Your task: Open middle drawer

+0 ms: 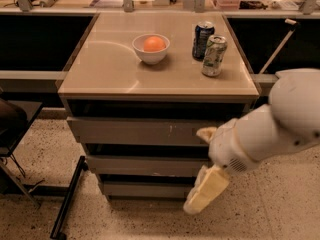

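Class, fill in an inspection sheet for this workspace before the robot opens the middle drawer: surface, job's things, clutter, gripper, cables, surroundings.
Surface: cabinet top, tan, flat.
Job's things: middle drawer, front looks shut.
Clutter: bowl holding an orange; blue can and green can standing to its right.
Gripper: gripper low, in front of the drawers' right end; contact unclear.
Cables: black cords at top left and lower left.
Surroundings: speckled floor; black bar at left; counter behind.
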`<action>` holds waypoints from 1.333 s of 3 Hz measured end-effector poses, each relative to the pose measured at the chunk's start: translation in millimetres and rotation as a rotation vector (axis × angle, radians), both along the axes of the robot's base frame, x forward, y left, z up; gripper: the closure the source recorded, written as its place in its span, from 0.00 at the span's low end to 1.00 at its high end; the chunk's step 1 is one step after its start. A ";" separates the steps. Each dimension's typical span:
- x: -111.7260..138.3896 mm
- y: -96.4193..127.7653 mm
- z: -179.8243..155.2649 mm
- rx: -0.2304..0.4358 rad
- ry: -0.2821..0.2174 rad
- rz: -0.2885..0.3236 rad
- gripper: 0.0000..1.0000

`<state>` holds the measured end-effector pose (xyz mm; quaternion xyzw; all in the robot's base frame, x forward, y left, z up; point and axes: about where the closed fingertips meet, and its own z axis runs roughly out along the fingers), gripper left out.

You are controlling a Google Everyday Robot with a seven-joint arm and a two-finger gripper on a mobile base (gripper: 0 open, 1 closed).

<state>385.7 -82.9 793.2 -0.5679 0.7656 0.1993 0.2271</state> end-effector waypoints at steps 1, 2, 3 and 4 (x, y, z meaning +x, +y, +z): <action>-4.5 51.9 -85.4 0.027 0.093 0.021 0.00; 11.6 55.5 -91.0 0.042 0.047 -0.020 0.00; 13.5 40.1 -114.5 0.042 0.034 -0.062 0.00; 44.7 7.8 -158.9 0.023 0.020 -0.122 0.00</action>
